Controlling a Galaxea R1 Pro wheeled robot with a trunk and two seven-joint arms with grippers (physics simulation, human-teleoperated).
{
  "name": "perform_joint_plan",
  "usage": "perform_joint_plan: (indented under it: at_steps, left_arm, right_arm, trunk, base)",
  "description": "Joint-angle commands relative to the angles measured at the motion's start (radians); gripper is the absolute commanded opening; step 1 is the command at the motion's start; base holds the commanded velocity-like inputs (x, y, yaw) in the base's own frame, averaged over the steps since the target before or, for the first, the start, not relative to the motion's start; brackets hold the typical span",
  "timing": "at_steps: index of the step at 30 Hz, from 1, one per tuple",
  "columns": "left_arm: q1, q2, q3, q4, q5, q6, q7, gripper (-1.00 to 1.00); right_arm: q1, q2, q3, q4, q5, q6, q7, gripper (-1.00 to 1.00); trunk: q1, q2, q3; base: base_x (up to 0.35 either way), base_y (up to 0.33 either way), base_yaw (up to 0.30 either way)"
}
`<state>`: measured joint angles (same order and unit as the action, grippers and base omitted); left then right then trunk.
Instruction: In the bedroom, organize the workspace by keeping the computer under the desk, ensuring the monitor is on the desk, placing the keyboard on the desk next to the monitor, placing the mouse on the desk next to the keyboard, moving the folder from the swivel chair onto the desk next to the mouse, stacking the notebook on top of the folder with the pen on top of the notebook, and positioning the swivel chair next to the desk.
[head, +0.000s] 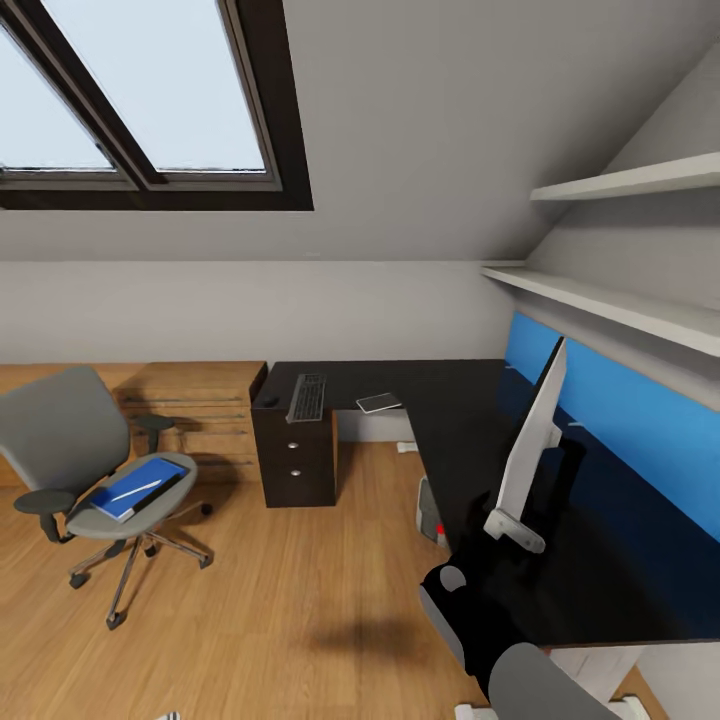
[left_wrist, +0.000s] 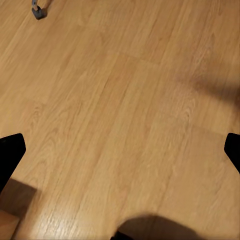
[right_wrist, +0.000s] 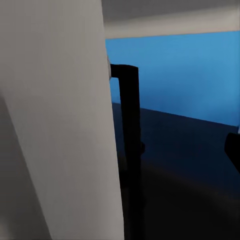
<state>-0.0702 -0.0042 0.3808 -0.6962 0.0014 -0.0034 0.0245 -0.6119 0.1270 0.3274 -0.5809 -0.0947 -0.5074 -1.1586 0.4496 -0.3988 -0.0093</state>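
The desk (head: 450, 400) runs along the wall ahead of me and turns down my right side. The monitor (head: 530, 450) stands on its right wing, before the wall panel (head: 620, 410). The keyboard (head: 307, 397) and notebook (head: 378, 403) lie on the far wing. The computer (head: 429, 510) sits under the desk. To my left, the swivel chair (head: 90, 470) carries the folder (head: 140, 487), with the pen (head: 137, 489) on it.

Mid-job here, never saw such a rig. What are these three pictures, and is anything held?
It is a two-armed wheeled robot. The large picture looks down from its head: the right arm reaches to the monitor on the desk, which also bears the keyboard and notebook. The folder and pen lie on the swivel chair. The other two look along each arm's jaws: the left ones open above wooden floor; the right ones beside the monitor's white back, grip unclear.
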Motion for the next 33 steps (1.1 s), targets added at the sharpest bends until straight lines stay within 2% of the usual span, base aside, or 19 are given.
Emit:
perform_joint_plan:
  at_steps: [1,11,14,21,24,27,33]
  left_arm:
    - [0.000,0.000,0.001,0.000,0.000,0.000,0.002,1.00]
    - [0.000,0.000,0.001,0.000,0.000,0.000,0.002,1.00]
    - [0.000,0.000,0.001,0.000,0.000,0.000,0.002,1.00]
    - [0.000,0.000,0.001,0.000,0.000,0.000,0.002,1.00]
    - [0.000,0.000,0.001,0.000,0.000,0.000,0.002,1.00]
    - [0.000,0.000,0.001,0.000,0.000,-0.001,0.002,1.00]
    - [0.000,0.000,0.001,0.000,0.000,-0.001,0.002,1.00]
  right_arm:
    - [-0.001,-0.001,0.007,-0.001,-0.010,-0.005,-0.004,1.00]
    - [-0.001,-0.001,0.006,0.002,-0.010,-0.005,0.027,1.00]
    - [0.000,-0.001,0.005,0.004,-0.010,-0.004,0.071,1.00]
    - [0.000,-0.001,0.007,0.006,-0.009,0.002,0.103,1.00]
    - [0.000,-0.002,0.027,0.007,-0.008,0.007,0.124,1.00]
    - [0.000,-0.004,0.070,0.009,-0.008,0.032,0.149,1.00]
    - [0.000,-0.006,0.084,0.010,-0.009,0.062,0.158,1.00]
  trunk:
    - [0.000,-0.001,-0.001]
    - [0.000,-0.001,-0.001]
    - [0.000,-0.001,-0.001]
    - [0.000,-0.001,-0.001]
    - [0.000,-0.001,-0.001]
    - [0.000,-0.001,-0.001]
    - [0.000,-0.001,-0.001]
  base:
    - [-0.005,-0.003,0.000]
    - [-0.122,-0.001,0.000]
    - [-0.019,0.000,0.000]
    - [-0.002,0.000,0.000]
    - [0.000,0.000,0.000]
    - [0.000,0.000,0.000]
    - [0.000,0.000,0.000]
